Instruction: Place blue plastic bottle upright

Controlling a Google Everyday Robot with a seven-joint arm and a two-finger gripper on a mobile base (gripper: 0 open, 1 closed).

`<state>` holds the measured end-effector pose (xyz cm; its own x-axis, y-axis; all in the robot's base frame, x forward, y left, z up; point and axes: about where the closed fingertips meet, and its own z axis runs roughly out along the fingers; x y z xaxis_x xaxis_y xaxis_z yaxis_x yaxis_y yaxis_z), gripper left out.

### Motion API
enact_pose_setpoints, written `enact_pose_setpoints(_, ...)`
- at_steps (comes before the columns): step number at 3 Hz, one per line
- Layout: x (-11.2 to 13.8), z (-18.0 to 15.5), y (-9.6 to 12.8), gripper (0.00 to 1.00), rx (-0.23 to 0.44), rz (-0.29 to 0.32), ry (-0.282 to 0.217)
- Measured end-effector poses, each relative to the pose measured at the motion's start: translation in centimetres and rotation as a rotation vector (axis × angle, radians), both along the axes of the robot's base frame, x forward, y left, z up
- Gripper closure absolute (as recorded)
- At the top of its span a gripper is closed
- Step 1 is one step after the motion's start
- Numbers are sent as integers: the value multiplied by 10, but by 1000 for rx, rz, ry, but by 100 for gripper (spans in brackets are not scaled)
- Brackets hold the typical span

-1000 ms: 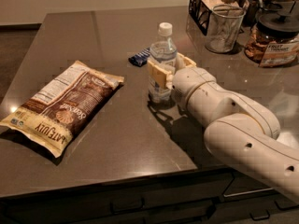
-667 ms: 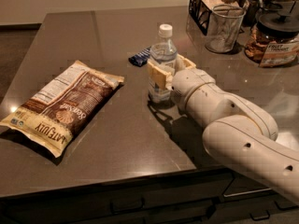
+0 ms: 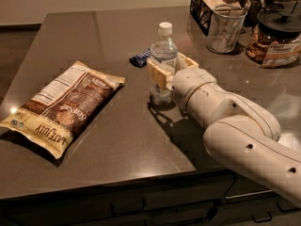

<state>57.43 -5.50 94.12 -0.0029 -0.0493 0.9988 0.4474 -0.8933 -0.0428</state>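
The blue plastic bottle (image 3: 163, 55) is a small clear bottle with a white cap and a pale label. It stands upright on the dark table (image 3: 117, 140), just right of its middle. My gripper (image 3: 171, 68) reaches in from the right and is opening around the bottle at mid-height, one tan finger (image 3: 157, 74) on its near left side and the other (image 3: 189, 61) on its far right side. The bottle's base rests on the tabletop.
A brown chip bag (image 3: 66, 107) lies flat at the left. A small dark blue snack bar wrapper (image 3: 140, 59) lies just behind the bottle. A wire mesh cup (image 3: 225, 28), a black wire basket (image 3: 209, 6) and a jar (image 3: 277, 39) stand at the back right. The table's front edge is near.
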Motion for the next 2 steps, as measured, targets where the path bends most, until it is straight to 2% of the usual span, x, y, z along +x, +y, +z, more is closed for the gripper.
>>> enact_pose_setpoints(1, -1, 3, 1, 0, -3, 1, -5)
enact_pose_setpoints(2, -1, 3, 1, 0, -3, 1, -5)
